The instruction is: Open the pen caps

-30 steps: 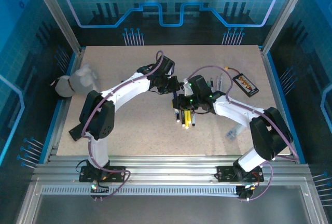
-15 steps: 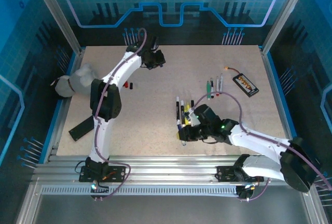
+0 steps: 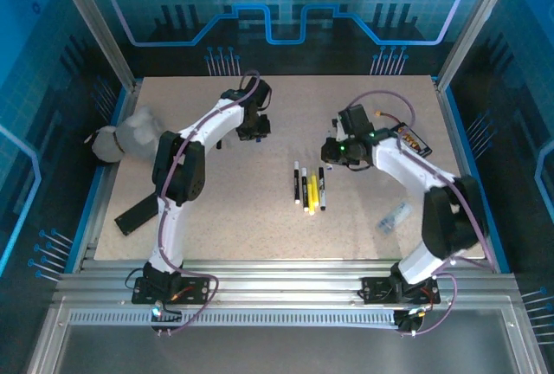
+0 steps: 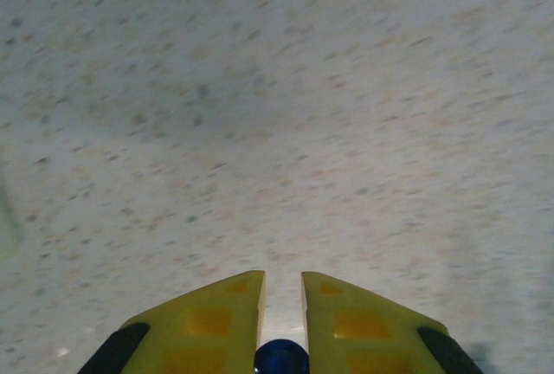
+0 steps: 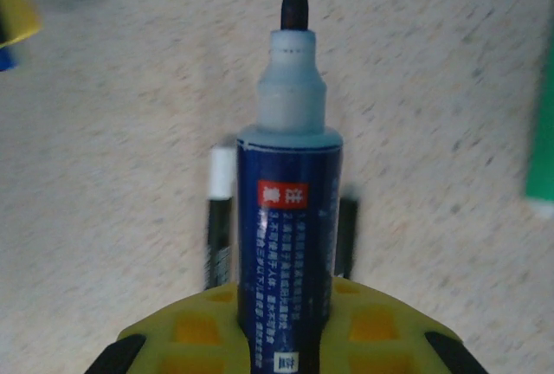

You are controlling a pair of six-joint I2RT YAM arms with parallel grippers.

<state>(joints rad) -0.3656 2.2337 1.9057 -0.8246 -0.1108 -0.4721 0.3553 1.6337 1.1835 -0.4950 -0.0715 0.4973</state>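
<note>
Right gripper (image 5: 286, 298) clamps a bared blue marker (image 5: 288, 183), left gripper (image 4: 283, 286) well aside pinches what we judge its blue cap (image 4: 280, 358); pens (image 3: 309, 188) beneath seemingly await uncapping.

On blue pen body (image 5: 288, 257), red label (image 5: 282, 194): white characters (unreadable).
</note>
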